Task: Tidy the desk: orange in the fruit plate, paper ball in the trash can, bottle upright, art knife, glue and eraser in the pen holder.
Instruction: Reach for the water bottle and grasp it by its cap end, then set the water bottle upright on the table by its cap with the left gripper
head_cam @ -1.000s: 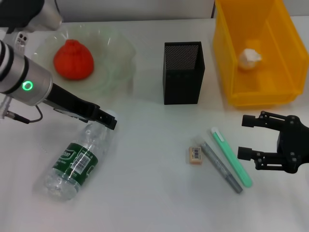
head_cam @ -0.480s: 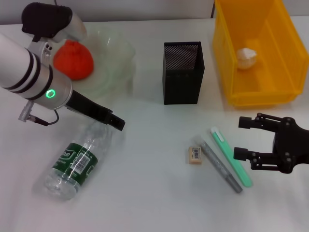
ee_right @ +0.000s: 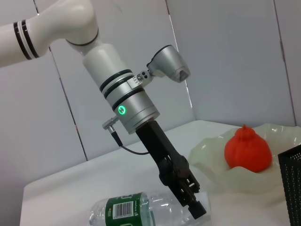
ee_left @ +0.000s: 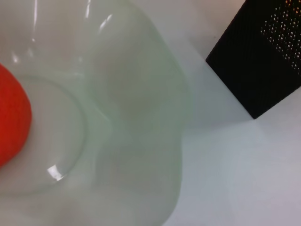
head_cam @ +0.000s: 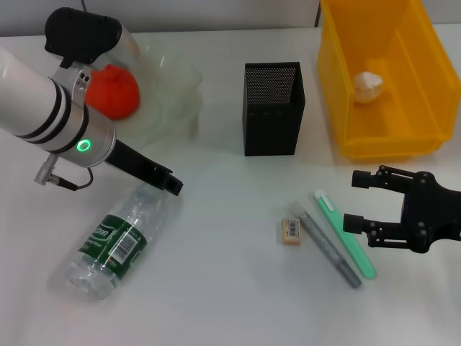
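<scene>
The bottle (head_cam: 117, 241) lies on its side on the white desk (head_cam: 216, 288), cap end up toward the left gripper (head_cam: 169, 182), base toward the near-left corner, so its long axis runs diagonally from the robot's near left up toward the pen holder. The left gripper is down at the cap end, fingers pointing down and to the right; whether they are apart or closed on anything I cannot tell, and nothing appears to be held. That arm is plainly the nearer one, so righting the bottle looks like its job. Counting from largest down: one trash can (head_cam: 382, 79) at far right with one paper ball (head_cam: 369, 85) already in it; one fruit plate (head_cam: 169, 94) at far left holding one orange (head_cam: 115, 92); one pen holder (head_cam: 273, 108) standing between them; one bottle; then two pen-like sticks, a green one (head_cam: 344, 232) and a grey one (head_cam: 328, 247), lying side by side; and one eraser (head_cam: 291, 231) just beside the grey stick. The right gripper (head_cam: 356, 202) sits just right of the green stick, jaws spread wide and empty.
</scene>
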Robot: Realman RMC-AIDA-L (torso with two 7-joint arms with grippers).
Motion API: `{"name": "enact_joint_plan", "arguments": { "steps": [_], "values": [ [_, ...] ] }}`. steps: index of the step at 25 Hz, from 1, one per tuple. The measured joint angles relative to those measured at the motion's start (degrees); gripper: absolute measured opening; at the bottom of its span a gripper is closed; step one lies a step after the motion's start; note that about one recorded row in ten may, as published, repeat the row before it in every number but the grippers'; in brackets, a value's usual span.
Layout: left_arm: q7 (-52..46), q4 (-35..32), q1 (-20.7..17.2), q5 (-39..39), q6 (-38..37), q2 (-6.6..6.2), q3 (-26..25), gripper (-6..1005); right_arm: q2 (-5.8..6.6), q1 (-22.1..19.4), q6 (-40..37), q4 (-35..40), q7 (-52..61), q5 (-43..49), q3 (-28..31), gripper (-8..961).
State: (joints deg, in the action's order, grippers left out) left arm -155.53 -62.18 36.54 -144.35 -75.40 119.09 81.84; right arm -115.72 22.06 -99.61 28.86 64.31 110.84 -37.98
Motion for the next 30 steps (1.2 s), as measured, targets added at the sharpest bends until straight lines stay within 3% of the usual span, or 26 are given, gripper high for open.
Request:
{"name": "enact_joint_plan", "arguments": {
  "steps": [5, 6, 7, 8, 9, 10, 14, 20, 21, 30],
  "values": [
    [0.6, -1.1, -0.6, 0.5, -0.8, -0.05, 0.0, 459, -0.09, 0.0, 0.1, 0.0, 0.0, 0.0, 0.2, 820],
    [4.3, -3.2, -2.2, 5.2, -3.2, -0.3, -1.6, 456, -0.12, 0.0, 0.1, 0.0, 0.0, 0.0, 0.3, 820],
    [4.3, -3.2, -2.2, 5.2, -3.2, -0.3, -1.6, 453, -0.12, 0.0, 0.1, 0.0, 0.0, 0.0, 0.3, 820],
    [6.5, -4.0, -3.1, 8.2, -4.5, -0.41, -2.9, 449, -0.16, 0.0, 0.1, 0.0, 0.0, 0.0, 0.3, 820],
    [11.1, -5.1, -5.0, 14.3, -7.2, -0.52, -7.4, 446, -0.33, 0.0, 0.0, -0.1, 0.1, -0.1, 0.4, 820],
    [11.1, -5.1, -5.0, 14.3, -7.2, -0.52, -7.4, 447, -0.33, 0.0, 0.0, -0.1, 0.1, -0.1, 0.4, 820],
    [20.4, -4.6, -7.8, 21.9, -11.4, -0.7, -17.2, 452, -0.9, -0.1, -0.1, -0.9, 1.3, -0.5, 0.6, 820],
    [37.1, 3.8, -10.5, 31.4, -19.0, -0.96, -33.3, 459, -0.97, 0.7, 0.1, -1.2, 5.0, -0.7, 0.9, 820],
    [43.2, 7.5, -11.2, 34.2, -20.8, -0.97, -37.9, 460, -1.07, 0.8, 0.1, -1.2, 5.7, -0.7, 1.1, 820],
    [67.3, 22.2, -13.1, 44.4, -24.9, -1.16, -48.3, 471, -1.2, 2.4, -1.1, -1.5, 9.5, -0.7, 7.9, 820]
  ]
}}
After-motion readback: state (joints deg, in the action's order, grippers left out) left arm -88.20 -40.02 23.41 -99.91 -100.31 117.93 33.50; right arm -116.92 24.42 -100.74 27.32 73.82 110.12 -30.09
